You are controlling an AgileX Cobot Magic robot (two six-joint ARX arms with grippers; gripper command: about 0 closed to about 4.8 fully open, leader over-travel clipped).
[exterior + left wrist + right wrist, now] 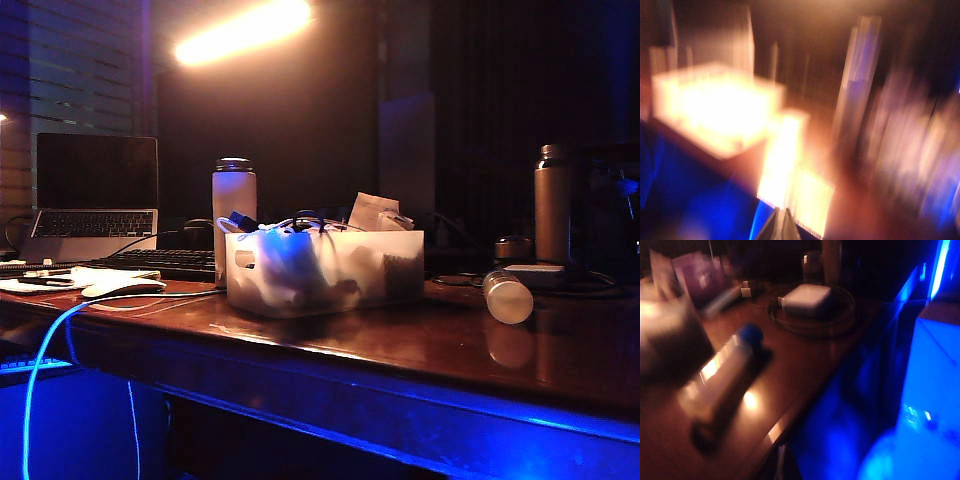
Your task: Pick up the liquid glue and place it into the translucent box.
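Note:
The liquid glue [507, 296] is a small pale bottle lying on its side on the brown table, right of the translucent box [325, 270]. The box holds cables and papers. In the right wrist view the glue [722, 385] shows a blue cap and lies ahead of my right gripper [782, 466], whose dark fingers are together with nothing between them, back at the table's edge. The blurred wall of the box [667, 335] stands beside the glue. The left wrist view is heavily blurred; my left gripper [781, 227] shows its two fingers closed to a point. Neither gripper appears in the exterior view.
A tall white flask [234, 215], a laptop [95, 195] and a keyboard [165, 262] stand left of the box. A dark metal flask [552, 205] and a flat white adapter block [535, 275] with its coiled cable sit behind the glue. Blue-lit table edge [400, 400] runs along the front.

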